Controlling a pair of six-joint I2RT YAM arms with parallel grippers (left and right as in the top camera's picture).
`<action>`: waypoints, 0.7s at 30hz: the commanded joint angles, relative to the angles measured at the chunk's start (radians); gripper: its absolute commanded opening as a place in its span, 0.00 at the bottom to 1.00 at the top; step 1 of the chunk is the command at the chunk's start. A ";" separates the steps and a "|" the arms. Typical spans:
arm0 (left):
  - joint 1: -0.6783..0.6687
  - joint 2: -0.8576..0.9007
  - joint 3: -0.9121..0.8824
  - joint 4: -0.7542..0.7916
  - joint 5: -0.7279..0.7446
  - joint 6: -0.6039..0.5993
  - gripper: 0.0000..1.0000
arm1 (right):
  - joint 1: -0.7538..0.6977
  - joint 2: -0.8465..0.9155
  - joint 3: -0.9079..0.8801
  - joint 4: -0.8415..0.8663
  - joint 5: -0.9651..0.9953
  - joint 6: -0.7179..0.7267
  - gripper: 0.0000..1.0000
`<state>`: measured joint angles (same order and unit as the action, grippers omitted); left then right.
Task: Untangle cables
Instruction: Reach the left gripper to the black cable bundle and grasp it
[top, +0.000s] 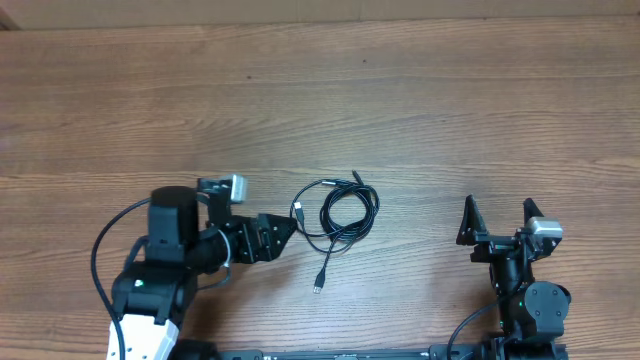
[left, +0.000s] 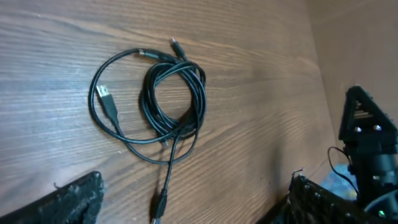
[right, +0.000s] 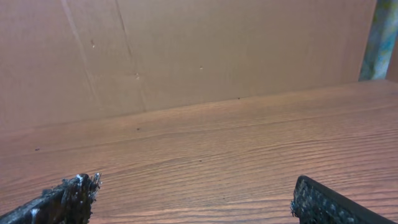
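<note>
Lying coiled near tabletop centre: cables, several loops bundled together, plug ends trailing loose. Left end effector just beside the bundle, jaws spread, empty, apparently poised for a first grasp. Right end effector well apart, likewise spread and empty.

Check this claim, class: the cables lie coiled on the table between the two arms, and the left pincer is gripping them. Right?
No. The left pincer is open and grips nothing; the overhead view shows it beside the cables, apart from them. They do lie coiled on the table between the arms.
</note>
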<state>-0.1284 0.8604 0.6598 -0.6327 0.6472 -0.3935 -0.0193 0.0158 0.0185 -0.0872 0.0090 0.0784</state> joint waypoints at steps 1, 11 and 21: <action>-0.111 0.000 0.075 0.004 -0.180 -0.138 0.93 | -0.005 -0.002 -0.011 0.006 0.014 0.003 1.00; -0.441 0.138 0.132 0.060 -0.477 -0.593 0.88 | -0.005 -0.002 -0.011 0.006 0.014 0.003 1.00; -0.547 0.467 0.132 0.259 -0.621 -1.120 0.86 | -0.005 -0.002 -0.011 0.006 0.014 0.003 1.00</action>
<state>-0.6712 1.2491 0.7750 -0.4156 0.0437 -1.2228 -0.0193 0.0158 0.0185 -0.0875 0.0090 0.0780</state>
